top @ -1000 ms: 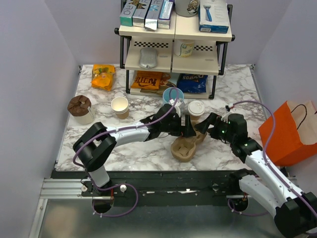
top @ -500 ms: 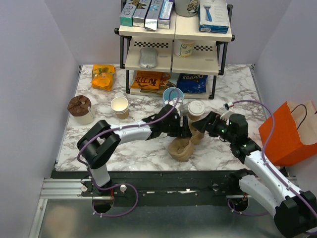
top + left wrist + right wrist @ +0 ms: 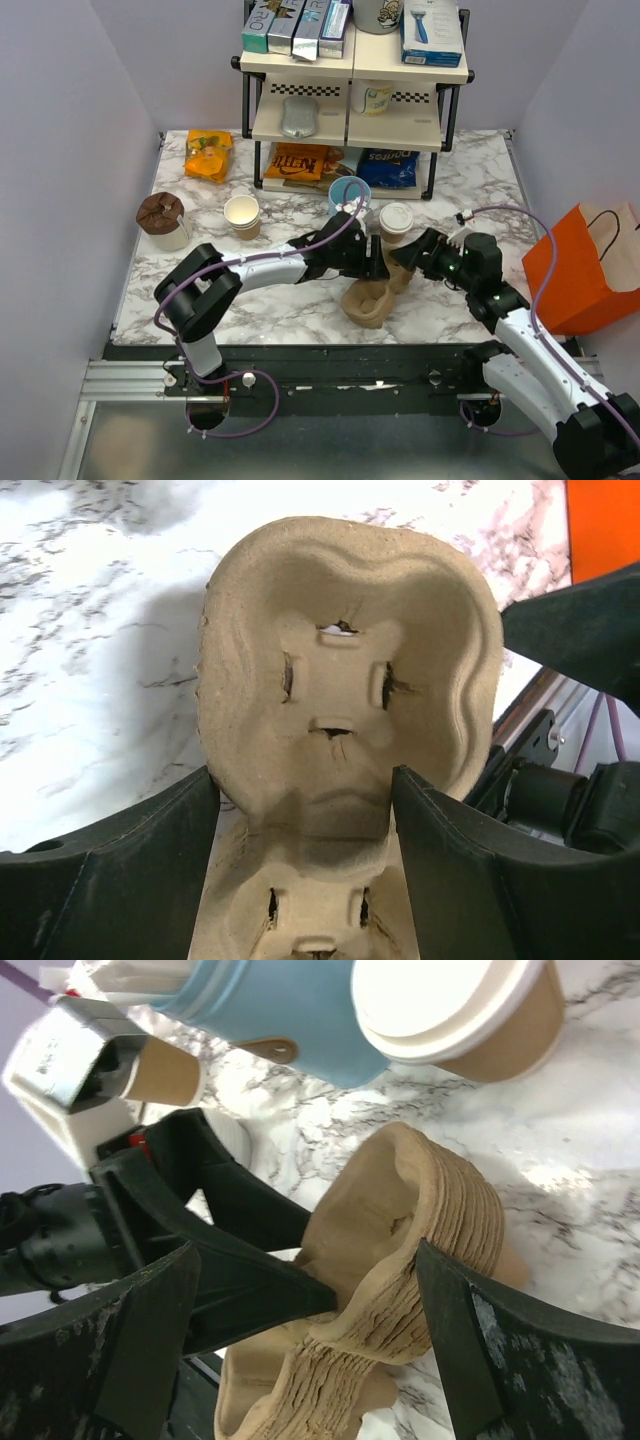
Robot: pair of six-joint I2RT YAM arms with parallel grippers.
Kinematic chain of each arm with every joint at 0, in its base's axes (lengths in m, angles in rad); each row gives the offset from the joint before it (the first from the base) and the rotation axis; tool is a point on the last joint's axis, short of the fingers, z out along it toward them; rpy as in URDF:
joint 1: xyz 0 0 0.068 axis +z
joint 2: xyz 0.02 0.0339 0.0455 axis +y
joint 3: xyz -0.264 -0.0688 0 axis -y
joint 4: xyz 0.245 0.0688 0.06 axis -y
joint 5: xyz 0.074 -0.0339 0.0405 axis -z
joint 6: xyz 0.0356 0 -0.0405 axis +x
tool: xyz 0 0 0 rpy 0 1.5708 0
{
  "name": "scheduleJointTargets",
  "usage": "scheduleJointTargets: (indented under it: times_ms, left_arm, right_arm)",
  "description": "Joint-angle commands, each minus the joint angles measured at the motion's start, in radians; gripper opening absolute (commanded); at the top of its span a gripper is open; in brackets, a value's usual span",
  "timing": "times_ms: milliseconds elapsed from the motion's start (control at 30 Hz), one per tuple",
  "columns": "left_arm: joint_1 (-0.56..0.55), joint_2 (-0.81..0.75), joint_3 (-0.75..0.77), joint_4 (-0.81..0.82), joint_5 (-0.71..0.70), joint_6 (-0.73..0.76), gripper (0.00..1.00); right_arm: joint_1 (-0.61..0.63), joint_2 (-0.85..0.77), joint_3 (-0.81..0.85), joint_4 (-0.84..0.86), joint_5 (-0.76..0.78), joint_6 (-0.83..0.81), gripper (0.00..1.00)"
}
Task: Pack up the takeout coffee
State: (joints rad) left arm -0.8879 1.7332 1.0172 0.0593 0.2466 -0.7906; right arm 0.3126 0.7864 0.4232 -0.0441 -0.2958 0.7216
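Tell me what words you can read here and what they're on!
"RO": looks like the end of a word on the teal box, top shelf.
Orange snack bag: dark lettering, too blurred to read.
Blue chip bag: white lettering, too blurred.
Mug: print too small.

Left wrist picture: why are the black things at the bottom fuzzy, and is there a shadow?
Left wrist view: the black fingers sit close to the lens, so they look soft; the cup carrier is sharp and casts a shadow on the marble to its left. Right wrist view: the marble has a bright glare patch.
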Motion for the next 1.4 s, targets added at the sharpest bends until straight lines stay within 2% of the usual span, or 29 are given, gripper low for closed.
scheduleJointTargets:
  times_ms: [0,100,233,400,500,567,600,633,733,833,900,1033,1200,1233,1367]
  left_arm:
    - [-0.032,-0.061,0.017,0.021,0.029,0.017,0.76]
    - [-0.037,-0.081,0.005,0.007,0.043,0.021,0.76]
    - [-0.037,-0.133,-0.037,0.011,0.054,0.008,0.77]
    - [-0.037,-0.233,-0.124,0.027,0.023,-0.019,0.87]
    - [-0.033,-0.302,-0.176,-0.013,-0.035,-0.027,0.94]
    - [-0.026,-0.371,-0.213,-0.021,-0.07,-0.033,0.96]
    - [-0.025,-0.397,-0.251,-0.035,-0.088,-0.036,0.98]
    - [-0.025,-0.423,-0.27,-0.044,-0.102,-0.044,0.99]
    - [-0.014,-0.526,-0.336,-0.099,-0.161,-0.05,0.99]
    - [0.007,-0.622,-0.406,-0.145,-0.205,-0.058,0.99]
    - [0.021,-0.69,-0.46,-0.159,-0.213,-0.065,0.99]
    - [0.043,-0.78,-0.514,-0.19,-0.219,-0.076,0.99]
    - [0.049,-0.853,-0.546,-0.228,-0.227,-0.076,0.99]
    - [0.05,-0.857,-0.546,-0.228,-0.225,-0.075,0.99]
    - [0.05,-0.856,-0.543,-0.216,-0.208,-0.07,0.99]
  right_arm:
    - [0.013,-0.018,-0.004,-0.229,0.112,-0.021,0.97]
    - [0.013,-0.033,-0.001,-0.267,0.155,-0.05,0.96]
    - [0.013,-0.059,0.051,-0.368,0.207,-0.206,0.99]
    - [0.022,-0.093,0.121,-0.489,0.217,-0.292,0.99]
    - [0.087,-0.088,0.176,-0.549,0.247,-0.312,0.99]
    - [0.221,-0.075,0.231,-0.572,0.28,-0.303,0.98]
    - [0.28,-0.046,0.255,-0.588,0.331,-0.298,0.97]
    - [0.392,-0.024,0.276,-0.599,0.34,-0.304,0.93]
    - [0.564,0.083,0.364,-0.654,0.35,-0.338,0.9]
    - [0.663,0.164,0.397,-0.665,0.325,-0.414,0.88]
    - [0.692,0.191,0.397,-0.637,0.244,-0.459,0.85]
    - [0.735,0.269,0.422,-0.639,0.198,-0.516,0.7]
    - [0.772,0.355,0.451,-0.669,0.239,-0.522,0.66]
    - [0.779,0.364,0.454,-0.674,0.251,-0.521,0.61]
    - [0.783,0.373,0.46,-0.677,0.308,-0.508,0.56]
